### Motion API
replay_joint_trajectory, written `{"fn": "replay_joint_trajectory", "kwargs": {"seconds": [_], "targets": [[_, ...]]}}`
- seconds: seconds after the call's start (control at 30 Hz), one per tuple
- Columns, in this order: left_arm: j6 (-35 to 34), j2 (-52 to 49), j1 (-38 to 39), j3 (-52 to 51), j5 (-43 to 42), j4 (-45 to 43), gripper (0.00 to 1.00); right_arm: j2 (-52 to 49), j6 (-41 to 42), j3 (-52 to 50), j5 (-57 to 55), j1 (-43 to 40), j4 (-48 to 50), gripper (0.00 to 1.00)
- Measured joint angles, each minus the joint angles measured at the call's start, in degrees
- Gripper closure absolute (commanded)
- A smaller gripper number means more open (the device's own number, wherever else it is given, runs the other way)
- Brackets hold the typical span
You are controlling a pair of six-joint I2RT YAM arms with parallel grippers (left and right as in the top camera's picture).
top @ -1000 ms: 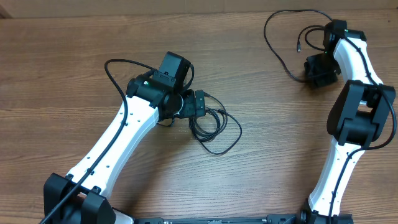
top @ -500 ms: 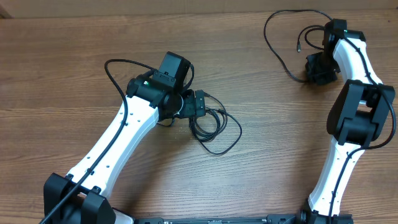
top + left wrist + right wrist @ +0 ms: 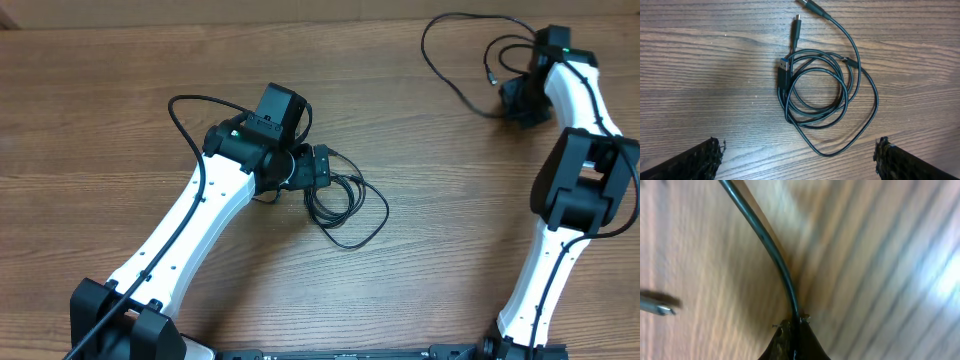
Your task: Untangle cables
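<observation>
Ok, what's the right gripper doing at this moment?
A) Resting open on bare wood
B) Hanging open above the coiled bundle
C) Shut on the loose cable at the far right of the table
C: the right wrist view shows the right gripper pinched shut with the loose cable running out from its tip, while the coiled bundle lies elsewhere, under the left wrist camera.

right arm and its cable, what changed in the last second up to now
The right end effector closed on the loose cable and moved slightly right and away from the robot's base. The cable's loop shifted a little with it. The left end effector stayed open above the coiled cables, which did not move.
</observation>
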State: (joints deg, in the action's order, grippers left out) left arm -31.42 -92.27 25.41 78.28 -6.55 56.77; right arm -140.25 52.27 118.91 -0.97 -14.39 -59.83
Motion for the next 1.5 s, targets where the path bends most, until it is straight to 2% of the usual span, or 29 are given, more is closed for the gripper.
{"fn": "replay_joint_trajectory", "kwargs": {"seconds": [0.37, 0.63, 0.83, 0.87, 0.9, 0.93, 0.97, 1.0, 1.03, 1.07, 1.5], "targets": [[0.0, 0.0, 0.0, 0.0, -0.02, 0.0, 0.0, -1.05, -17.92, 10.95, 6.29, -6.21, 8.92, 0.96], [0.0, 0.0, 0.0, 0.0, -0.02, 0.0, 0.01, -1.05, -21.11, 10.93, 6.75, -4.61, 12.9, 0.96], [0.0, 0.0, 0.0, 0.0, -0.02, -0.02, 0.01, -1.05, -21.68, 10.93, 2.29, -2.36, 14.23, 0.94], [0.0, 0.0, 0.0, 0.0, 0.0, -0.02, 0.0, -1.16, -21.68, 10.93, 1.66, -2.08, 14.08, 0.89], [0.0, 0.0, 0.0, 0.0, 0.0, 0.0, 0.01, -1.25, -21.88, 10.93, 1.27, -1.95, 13.99, 0.78], [0.0, 0.0, 0.0, 0.0, -0.02, -0.02, 0.01, -1.44, -22.08, 10.93, 0.79, -1.9, 13.68, 0.56], [0.0, 0.0, 0.0, 0.0, -0.02, 0.0, 0.0, -1.75, -22.14, 10.93, 0.39, -1.9, 13.44, 0.29], [0.0, 0.0, 0.0, 0.0, 0.0, 0.0, 0.0, -2.01, -22.03, 10.93, 0.09, -1.99, 12.98, 0.09], [0.0, 0.0, 0.0, 0.0, 0.0, -0.02, 0.01, -2.49, -21.99, 10.93, -0.15, -2.03, 12.46, 0.02], [0.0, 0.0, 0.0, 0.0, -0.02, 0.0, 0.0, -2.91, -22.1, 10.93, -0.5, -2.1, 11.91, 0.0], [0.0, 0.0, 0.0, 0.0, 0.0, -0.02, 0.0, -4.96, -22.32, 12.2, -4.35, -2.95, 5.01, 0.0]]}}
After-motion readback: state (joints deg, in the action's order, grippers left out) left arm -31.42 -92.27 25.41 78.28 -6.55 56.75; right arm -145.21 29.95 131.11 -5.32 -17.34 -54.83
